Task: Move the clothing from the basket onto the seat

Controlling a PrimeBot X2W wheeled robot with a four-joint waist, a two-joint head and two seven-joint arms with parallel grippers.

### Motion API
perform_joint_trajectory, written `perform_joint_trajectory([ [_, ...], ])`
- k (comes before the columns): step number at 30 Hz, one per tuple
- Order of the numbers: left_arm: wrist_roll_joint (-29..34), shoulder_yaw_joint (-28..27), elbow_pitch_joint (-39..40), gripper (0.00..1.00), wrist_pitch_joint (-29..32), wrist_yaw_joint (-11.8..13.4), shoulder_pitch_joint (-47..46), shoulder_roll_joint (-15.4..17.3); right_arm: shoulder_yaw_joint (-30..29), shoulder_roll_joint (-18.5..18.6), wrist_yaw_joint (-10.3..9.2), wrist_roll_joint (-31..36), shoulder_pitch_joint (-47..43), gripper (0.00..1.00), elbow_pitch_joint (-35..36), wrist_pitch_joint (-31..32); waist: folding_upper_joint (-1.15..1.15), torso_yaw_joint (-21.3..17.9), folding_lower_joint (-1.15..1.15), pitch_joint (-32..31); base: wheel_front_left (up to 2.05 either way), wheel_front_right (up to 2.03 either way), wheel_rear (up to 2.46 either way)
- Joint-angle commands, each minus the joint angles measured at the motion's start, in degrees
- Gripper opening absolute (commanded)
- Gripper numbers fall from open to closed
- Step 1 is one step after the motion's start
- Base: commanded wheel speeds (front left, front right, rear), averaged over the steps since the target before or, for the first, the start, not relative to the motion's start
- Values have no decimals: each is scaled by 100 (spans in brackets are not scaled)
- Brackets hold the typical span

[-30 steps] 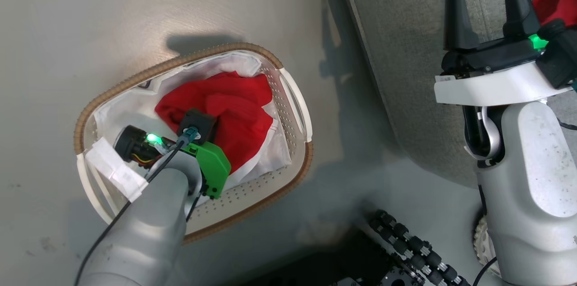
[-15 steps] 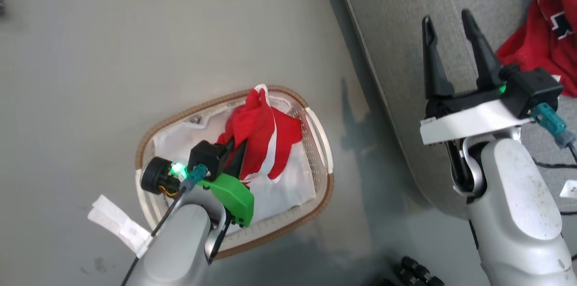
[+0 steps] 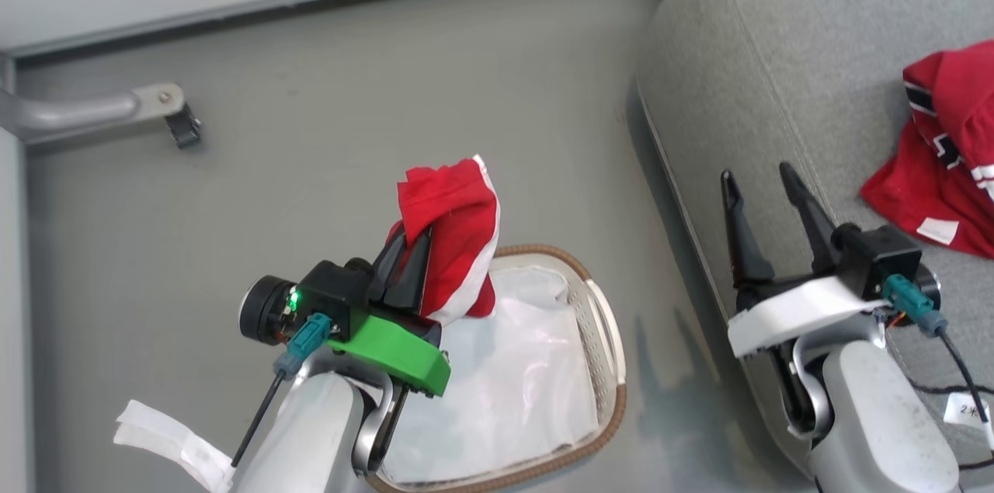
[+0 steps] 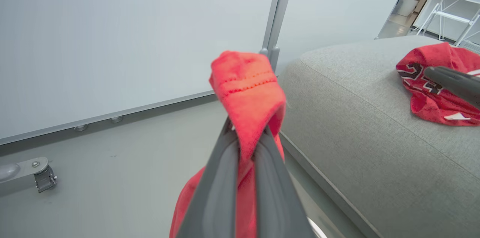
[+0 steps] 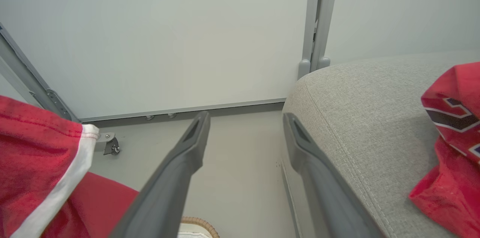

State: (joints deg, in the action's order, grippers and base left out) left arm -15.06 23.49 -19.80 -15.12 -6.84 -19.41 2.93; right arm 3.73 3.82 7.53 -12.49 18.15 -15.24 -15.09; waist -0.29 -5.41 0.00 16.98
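My left gripper [image 3: 413,238] is shut on a red garment with white trim [image 3: 454,233], held up above the oval cream basket [image 3: 609,338]. In the left wrist view the cloth [image 4: 247,92] folds over my closed fingers [image 4: 221,178]. The basket holds its white liner sheet [image 3: 512,392]. A red jersey with black-and-white numerals [image 3: 943,151] lies on the grey seat [image 3: 776,74]. My right gripper [image 3: 759,178] is open over the seat's left edge, nothing between its fingers [image 5: 180,170]. The jersey [image 5: 453,136] lies to its right.
A grey floor surrounds the basket. A white panel wall with grey posts [image 5: 317,20] stands behind. A caster foot [image 3: 182,124] sits on the floor at the left. A white folding chair [image 4: 455,5] stands far back.
My left gripper has risen out of the basket with the red garment, leaving the liner sheet there. The head camera has tilted up, showing the wall and more of the seat.
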Motion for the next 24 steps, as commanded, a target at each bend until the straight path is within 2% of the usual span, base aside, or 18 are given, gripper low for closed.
perform_joint_trajectory([
  [1,11,-25,133,0,-3,-19,115,0,33,0,-8,35,-188,100,-70,-9,29,481,0,-821,0,0,0],
  [10,78,-115,563,0,-3,-41,-363,3,457,-34,-8,108,-613,100,-431,-9,29,507,0,-1240,0,0,0],
  [16,-20,18,777,0,-3,-15,-588,2,1558,18,-8,-115,-463,100,-387,-10,29,575,0,-1289,0,0,0],
  [24,-149,446,915,0,-3,37,-635,3,2871,201,-8,-360,441,100,-141,-9,29,783,0,-1268,0,0,0],
])
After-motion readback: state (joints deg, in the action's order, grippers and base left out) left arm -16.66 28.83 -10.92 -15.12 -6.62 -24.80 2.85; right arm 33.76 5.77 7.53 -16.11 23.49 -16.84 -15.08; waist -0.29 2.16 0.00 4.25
